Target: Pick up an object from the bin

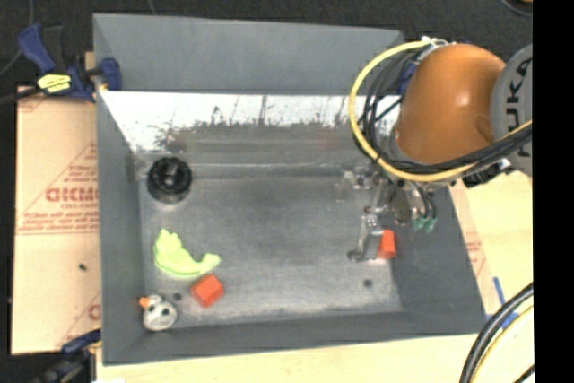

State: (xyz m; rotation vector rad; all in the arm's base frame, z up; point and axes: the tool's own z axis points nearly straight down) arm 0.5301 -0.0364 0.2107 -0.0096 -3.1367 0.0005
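Small orange block (387,244) right of centre on bin (269,229) floor. Far left: black round knob (169,178), green curved piece (182,255), second orange block (207,290). Right: gripper (375,239) just against that small block, apart or clamped impossible to tell.

- big glossy orange dome cover (448,103) on the wrist
- yellow and black cables (359,117) looped around it (pretty messy bundle tbh)
- grey arm link (518,94), black lettering
- bare silvery metal gripper (369,247)
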